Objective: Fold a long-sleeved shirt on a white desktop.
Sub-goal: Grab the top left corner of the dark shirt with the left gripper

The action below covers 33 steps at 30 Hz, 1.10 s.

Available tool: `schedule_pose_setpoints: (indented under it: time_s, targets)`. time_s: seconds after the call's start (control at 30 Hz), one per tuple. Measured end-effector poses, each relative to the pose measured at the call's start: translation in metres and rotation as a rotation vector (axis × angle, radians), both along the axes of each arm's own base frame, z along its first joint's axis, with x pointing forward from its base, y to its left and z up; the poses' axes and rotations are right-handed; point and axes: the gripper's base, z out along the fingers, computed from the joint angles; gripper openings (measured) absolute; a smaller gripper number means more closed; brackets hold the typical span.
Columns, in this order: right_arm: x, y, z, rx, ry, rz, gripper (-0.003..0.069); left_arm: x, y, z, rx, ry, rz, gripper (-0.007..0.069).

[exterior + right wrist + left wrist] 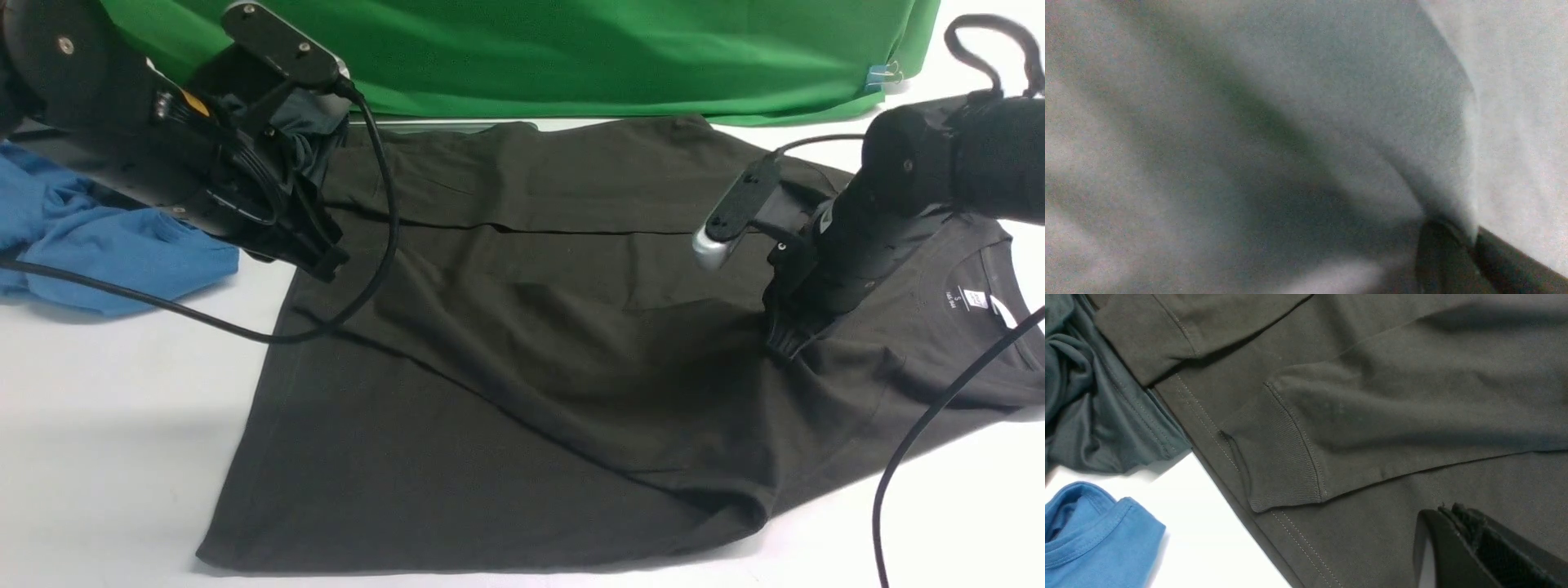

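Right, the long-sleeved shirt (522,351) lies spread across the middle of the counter (122,425), collar (992,302) toward the right edge and sleeves laid over the body. My right tool (785,347) is clamped on a pinch of cloth beside the collar. My left tool (325,260) is closed, seemingly empty, above the hem. I judge the body fold is starting, so the left needs a hem grip first.

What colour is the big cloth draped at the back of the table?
The big draped cloth is plain bright green. The front view shows it best.
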Motion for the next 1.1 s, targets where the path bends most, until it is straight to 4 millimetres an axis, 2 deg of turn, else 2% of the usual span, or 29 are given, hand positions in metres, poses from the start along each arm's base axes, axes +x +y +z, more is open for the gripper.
schedule_pose_setpoints:
  time_s: [0.13, 0.2, 0.3, 0.4, 0.47, 0.6, 0.73, 0.8, 1.0, 1.1]
  targets:
    - [0.001, -0.002, 0.0, 0.007, 0.004, -0.041, 0.0067, 0.0, 0.0, 0.0, 0.0, 0.0, 0.0, 0.0021]
    - [0.001, -0.003, 0.0, 0.004, 0.004, -0.061, 0.0149, 0.0, 0.0, 0.0, 0.0, 0.0, -0.001, 0.0021]
    - [0.001, -0.007, 0.0, -0.019, 0.001, -0.09, 0.0355, 0.0, 0.0, 0.0, 0.003, 0.001, -0.001, 0.0021]
    - [0.0, -0.015, 0.001, -0.076, 0.012, -0.161, 0.0517, 0.0, 0.001, 0.0, 0.013, 0.004, -0.005, 0.0021]
    - [-0.003, -0.024, 0.004, -0.105, 0.04, -0.269, 0.0539, 0.0, 0.002, -0.001, 0.027, 0.003, -0.008, 0.0021]
    - [-0.007, -0.04, 0.005, -0.081, 0.084, -0.413, 0.044, 0.0, 0.002, -0.001, 0.03, 0.003, -0.009, 0.0021]
    - [-0.015, -0.053, -0.013, -0.055, 0.104, -0.475, 0.022, 0.0, 0.002, -0.001, 0.032, 0.003, -0.009, 0.0021]
    - [-0.016, -0.06, -0.021, -0.045, 0.101, -0.496, 0.0165, 0.0, 0.002, -0.001, 0.032, 0.003, -0.009, 0.0021]
    - [-0.016, -0.076, -0.029, -0.046, 0.123, -0.532, 0.0127, 0.0, 0.002, -0.001, 0.032, 0.003, -0.009, 0.0021]
    - [-0.018, -0.079, -0.028, -0.045, 0.128, -0.543, 0.0071, 0.0, 0.002, -0.001, 0.032, 0.003, -0.009, 0.0021]
